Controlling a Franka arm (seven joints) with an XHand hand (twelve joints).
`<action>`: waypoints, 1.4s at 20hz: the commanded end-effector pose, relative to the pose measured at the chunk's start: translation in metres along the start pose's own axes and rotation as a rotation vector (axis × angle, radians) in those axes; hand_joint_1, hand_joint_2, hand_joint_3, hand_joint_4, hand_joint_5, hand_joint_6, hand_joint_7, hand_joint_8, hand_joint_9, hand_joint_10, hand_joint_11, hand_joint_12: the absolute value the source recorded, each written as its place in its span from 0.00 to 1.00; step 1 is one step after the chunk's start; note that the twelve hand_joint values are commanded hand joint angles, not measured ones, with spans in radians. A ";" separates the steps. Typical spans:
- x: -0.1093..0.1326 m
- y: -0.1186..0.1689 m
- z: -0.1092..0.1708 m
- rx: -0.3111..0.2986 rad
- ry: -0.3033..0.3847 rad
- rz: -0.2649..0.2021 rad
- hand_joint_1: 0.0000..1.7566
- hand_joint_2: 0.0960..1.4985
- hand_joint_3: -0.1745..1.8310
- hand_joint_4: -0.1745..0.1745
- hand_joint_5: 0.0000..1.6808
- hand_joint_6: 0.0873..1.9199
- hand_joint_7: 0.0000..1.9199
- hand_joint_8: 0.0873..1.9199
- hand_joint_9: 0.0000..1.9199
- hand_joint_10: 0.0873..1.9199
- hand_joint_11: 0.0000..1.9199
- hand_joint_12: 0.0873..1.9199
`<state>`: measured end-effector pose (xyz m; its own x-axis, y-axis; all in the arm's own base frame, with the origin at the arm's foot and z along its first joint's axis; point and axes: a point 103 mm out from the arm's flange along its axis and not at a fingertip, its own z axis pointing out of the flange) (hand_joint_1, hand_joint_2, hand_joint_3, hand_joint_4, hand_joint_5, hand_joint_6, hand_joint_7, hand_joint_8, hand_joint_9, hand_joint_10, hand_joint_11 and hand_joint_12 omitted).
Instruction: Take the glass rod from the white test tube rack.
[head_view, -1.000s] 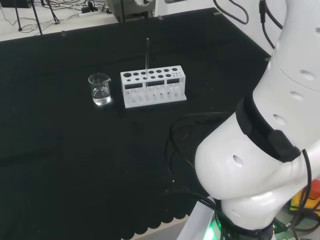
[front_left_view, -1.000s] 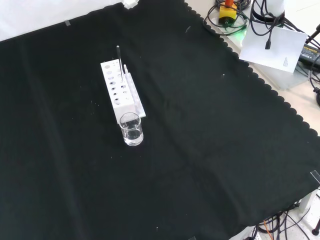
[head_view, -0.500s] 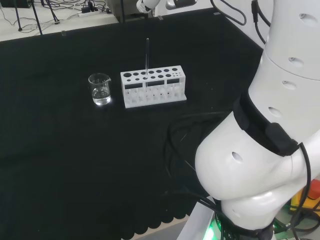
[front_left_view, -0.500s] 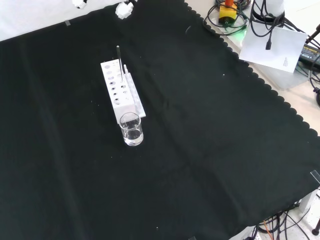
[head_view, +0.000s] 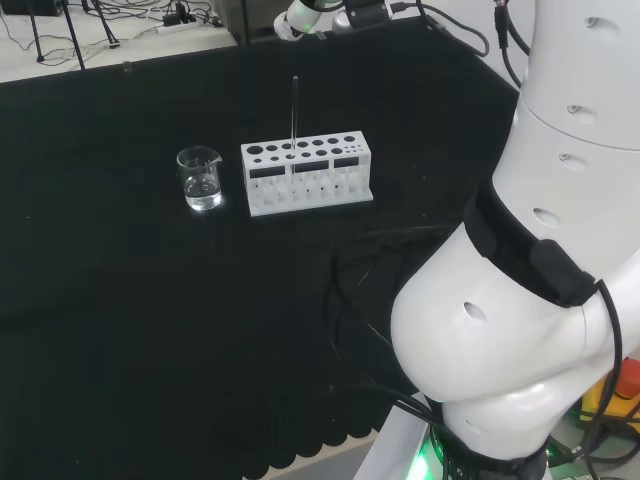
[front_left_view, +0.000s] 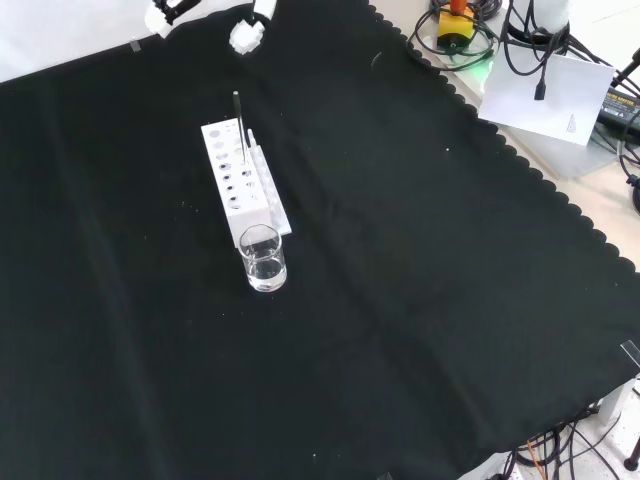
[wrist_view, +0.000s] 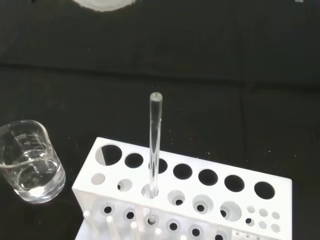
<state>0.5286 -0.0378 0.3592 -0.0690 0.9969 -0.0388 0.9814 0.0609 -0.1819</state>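
Observation:
A thin glass rod (head_view: 294, 110) stands upright in a hole of the white test tube rack (head_view: 306, 176) in the middle of the black cloth. In the front view the rod (front_left_view: 238, 120) rises from near the middle of the rack (front_left_view: 245, 192). The wrist view looks down on the rod (wrist_view: 155, 145) and the rack (wrist_view: 200, 186) from close by. My hand (head_view: 312, 16) hovers above and beyond the rack, apart from the rod. Its fingertips (front_left_view: 245, 34) are spread, open, with nothing between them.
A small clear glass beaker (head_view: 200, 178) with a little clear liquid stands just left of the rack in the head view, nearer than the rack (front_left_view: 263, 258) in the front view. Cables and gear lie past the cloth's scalloped edge (front_left_view: 480, 60).
The hand has come into the top of the head and front views, moving toward the rack. The arm's upper links have swung. Rod, rack and beaker have not moved.

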 end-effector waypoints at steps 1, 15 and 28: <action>0.004 0.001 0.022 -0.009 -0.017 -0.031 0.43 0.51 0.36 0.01 0.03 0.00 0.00 0.36 0.04 0.46 0.00 0.68; 0.017 0.004 0.046 0.014 -0.035 -0.051 0.43 0.51 0.38 0.00 0.06 0.00 0.00 0.46 0.08 0.47 0.01 0.73; 0.006 0.007 0.084 0.106 -0.029 -0.039 0.41 0.52 0.38 0.00 0.07 0.00 0.07 0.48 0.15 0.47 0.04 0.72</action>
<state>0.5206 -0.0325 0.2855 -0.1134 0.9918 -0.0591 0.9602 0.0941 -0.2630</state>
